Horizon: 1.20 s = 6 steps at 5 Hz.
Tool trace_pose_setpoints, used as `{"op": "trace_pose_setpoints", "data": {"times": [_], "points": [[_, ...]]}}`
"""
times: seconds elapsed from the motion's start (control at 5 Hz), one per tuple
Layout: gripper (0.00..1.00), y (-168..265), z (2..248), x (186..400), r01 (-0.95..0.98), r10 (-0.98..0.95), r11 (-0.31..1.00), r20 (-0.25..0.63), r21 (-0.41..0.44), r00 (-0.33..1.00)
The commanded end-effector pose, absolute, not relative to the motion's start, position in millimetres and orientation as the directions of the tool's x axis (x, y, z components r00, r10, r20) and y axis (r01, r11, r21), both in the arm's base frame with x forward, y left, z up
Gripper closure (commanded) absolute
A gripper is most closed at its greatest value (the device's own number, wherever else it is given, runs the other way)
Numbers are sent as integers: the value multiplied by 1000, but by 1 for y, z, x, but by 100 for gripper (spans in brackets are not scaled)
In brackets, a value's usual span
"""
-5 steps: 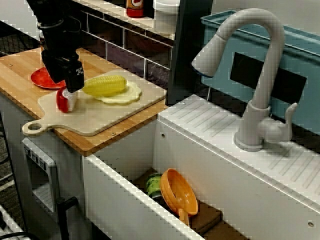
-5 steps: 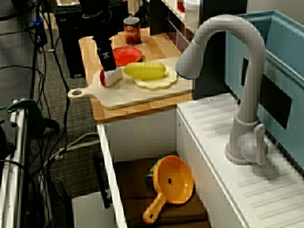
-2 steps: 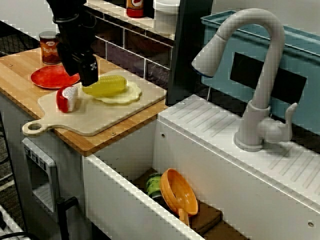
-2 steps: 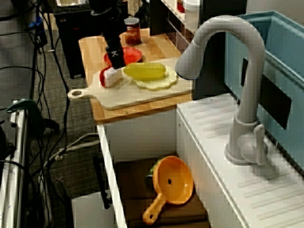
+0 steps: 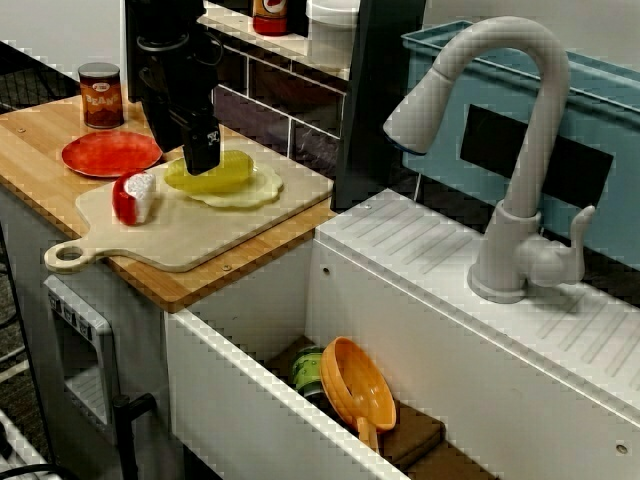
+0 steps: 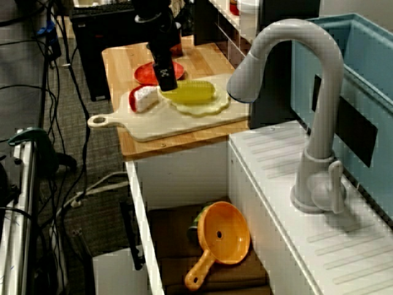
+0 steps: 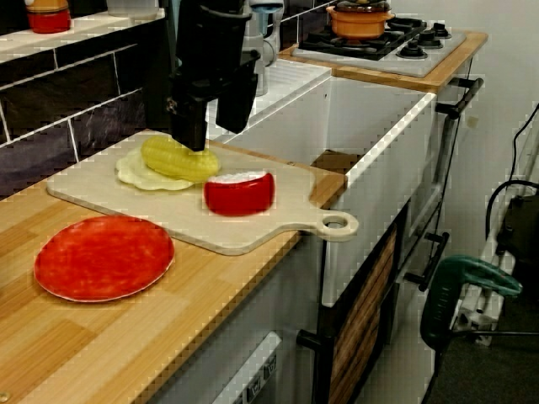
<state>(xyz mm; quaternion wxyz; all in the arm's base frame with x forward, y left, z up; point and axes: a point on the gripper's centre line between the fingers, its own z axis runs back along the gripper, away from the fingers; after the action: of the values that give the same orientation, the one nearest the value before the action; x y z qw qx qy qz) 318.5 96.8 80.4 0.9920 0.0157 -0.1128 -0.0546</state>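
Observation:
A black gripper (image 5: 202,158) hangs open just over the left end of a yellow corn cob (image 5: 222,172); I cannot tell whether it touches the cob. From counter level the gripper (image 7: 210,126) shows two spread fingers (image 7: 189,126) with nothing between them, one close above the cob (image 7: 178,160). The cob lies on a pale yellow flat piece (image 5: 250,190) on a light cutting board (image 5: 180,235). A red, white-faced cheese wedge (image 5: 133,197) sits alone on the board, left of the gripper. The high view shows the gripper (image 6: 167,81) between wedge (image 6: 142,98) and cob (image 6: 191,93).
A red plate (image 5: 110,153) and a brown can (image 5: 100,95) stand on the wooden counter beyond the board. To the right are a sink holding an orange strainer (image 5: 362,385), a grey faucet (image 5: 505,150) and a blue rack (image 5: 600,110). Dark tiled wall runs behind.
The gripper has left the cheese wedge and travelled right and back across the board to the corn cob. The wedge stays where it lay.

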Motion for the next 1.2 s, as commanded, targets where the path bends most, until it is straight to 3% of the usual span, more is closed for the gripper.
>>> {"op": "trace_pose_setpoints", "data": {"times": [0.0, 1.0], "points": [[0, 105, 85, 349, 94, -111, 992, 257, 79, 960], [0, 109, 65, 357, 64, -88, 992, 243, 105, 966]]}}
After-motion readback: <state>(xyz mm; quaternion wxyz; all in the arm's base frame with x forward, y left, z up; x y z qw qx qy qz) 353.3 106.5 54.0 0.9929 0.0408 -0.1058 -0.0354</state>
